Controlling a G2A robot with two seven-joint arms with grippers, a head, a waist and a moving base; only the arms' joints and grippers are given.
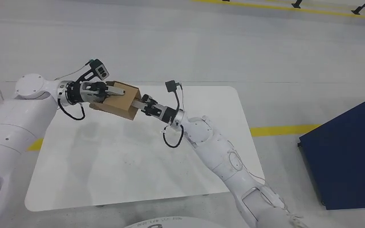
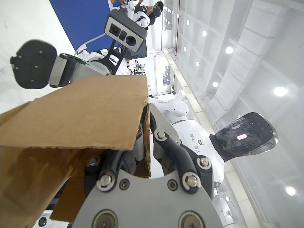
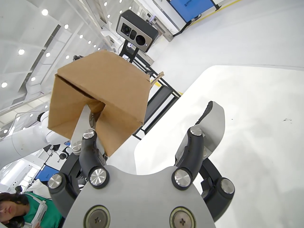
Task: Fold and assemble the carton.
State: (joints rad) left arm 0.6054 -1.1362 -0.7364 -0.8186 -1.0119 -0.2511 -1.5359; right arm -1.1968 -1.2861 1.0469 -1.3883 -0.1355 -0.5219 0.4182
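Two tools on one carton [image 1: 117, 101], one at each end. The carton is up off the worktop [image 1: 171, 165], over its far left part. Its long axis runs from my left tool [image 2: 147, 124] across to my right tool [image 3: 149, 110].

Left tool is pressed together on a cardboard wall at its end and carries the carton. Right tool is spread wide. One finger [image 3: 82, 124] sits in the slit between two flaps of the end face. The other finger [image 3: 212, 117] hangs free beside the carton, touching nothing.

My guess is that the end facing my right tool closes next, since its flaps lie straight ahead of that tool.

Carton faces are plain brown, no label or print visible. A blue board [image 3: 190, 1] in the room behind has small print, not read off.
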